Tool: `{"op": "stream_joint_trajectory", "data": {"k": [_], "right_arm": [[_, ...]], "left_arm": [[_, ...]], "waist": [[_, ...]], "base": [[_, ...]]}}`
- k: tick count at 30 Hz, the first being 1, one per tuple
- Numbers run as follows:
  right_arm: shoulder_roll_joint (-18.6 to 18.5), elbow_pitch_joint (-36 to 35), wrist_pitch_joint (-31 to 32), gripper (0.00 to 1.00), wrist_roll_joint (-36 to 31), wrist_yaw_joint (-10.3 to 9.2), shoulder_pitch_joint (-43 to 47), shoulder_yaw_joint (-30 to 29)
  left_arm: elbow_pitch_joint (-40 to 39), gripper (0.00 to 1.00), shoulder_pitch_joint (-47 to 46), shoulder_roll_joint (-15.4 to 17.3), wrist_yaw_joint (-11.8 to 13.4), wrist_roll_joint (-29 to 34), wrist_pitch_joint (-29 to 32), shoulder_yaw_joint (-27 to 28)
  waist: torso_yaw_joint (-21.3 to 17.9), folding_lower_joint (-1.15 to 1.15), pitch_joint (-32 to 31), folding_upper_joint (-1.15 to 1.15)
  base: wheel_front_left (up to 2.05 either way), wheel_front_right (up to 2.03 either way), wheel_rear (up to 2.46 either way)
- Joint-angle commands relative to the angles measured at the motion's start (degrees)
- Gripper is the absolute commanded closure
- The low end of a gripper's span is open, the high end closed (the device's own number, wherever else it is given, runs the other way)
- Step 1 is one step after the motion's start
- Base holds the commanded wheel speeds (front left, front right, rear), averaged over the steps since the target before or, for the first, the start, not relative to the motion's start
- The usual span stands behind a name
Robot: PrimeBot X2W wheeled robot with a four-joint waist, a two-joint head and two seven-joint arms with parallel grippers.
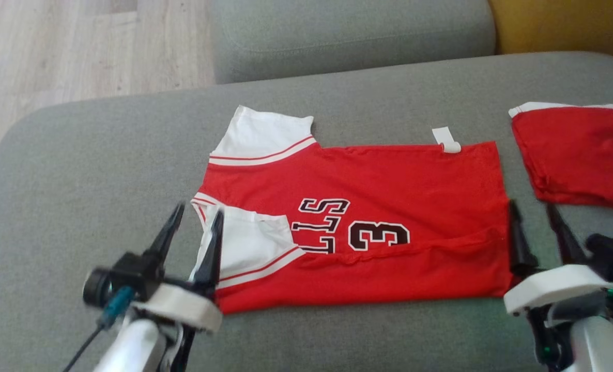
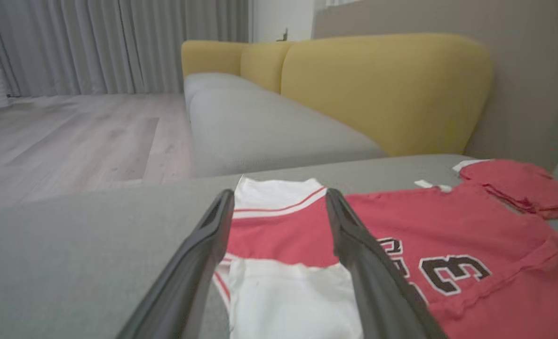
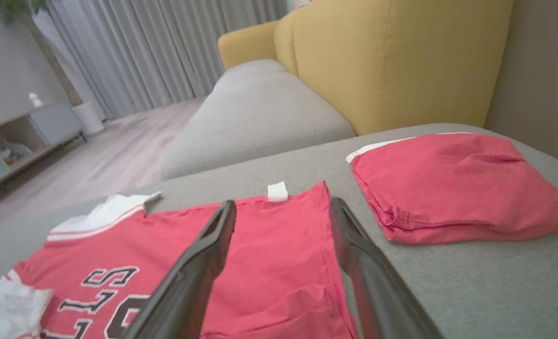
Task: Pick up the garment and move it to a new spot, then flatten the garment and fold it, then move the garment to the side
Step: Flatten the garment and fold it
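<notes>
We saw bare grey cushion [image 1: 79,170] left of the red jersey [image 1: 389,175] and beyond its far edge, room enough for a gripper to pass. On the right a folded red garment [image 1: 580,155] lay near the jersey, leaving a narrow strip where the right gripper [image 1: 531,205] stood, fingers apart. Farther back a second grey seat [image 1: 348,36] and a yellow backrest [image 1: 565,26] bounded that side. The near strip of cushion lay free.

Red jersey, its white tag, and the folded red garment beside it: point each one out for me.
Red jersey [image 1: 389,181], head view, red body above the number.
White tag [image 1: 446,140], head view, middle of the tag.
Folded red garment [image 1: 580,155], head view, top layer's centre.
</notes>
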Motion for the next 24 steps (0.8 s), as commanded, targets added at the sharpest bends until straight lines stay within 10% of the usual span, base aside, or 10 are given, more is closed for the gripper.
{"op": "stream_joint_trajectory", "data": {"k": [1,16,24], "right_arm": [[-0.44,-1.89,-3.11,0.0,2.31,-0.05,-2.5,1.05],[-0.44,-2.35,-12.32,0.0,6.29,-0.05,-11.34,8.34],[-0.44,-1.32,-13.51,0.0,6.53,-0.05,-15.23,11.55]], "left_arm": [[-2.46,0.0,-5.14,0.58,-0.74,0.43,-2.28,2.77],[8.7,0.0,-34.71,9.24,-10.4,2.94,11.29,1.03],[21.95,0.0,-46.91,12.05,-11.67,0.09,17.62,-2.57]], "waist": [[-0.19,0.0,0.98,0.0],[-8.41,0.0,18.5,0.0],[-12.55,0.0,25.52,0.0]], "base": [[0.0,0.0,0.0],[0.0,0.0,0.0],[0.0,0.0,0.0]]}}
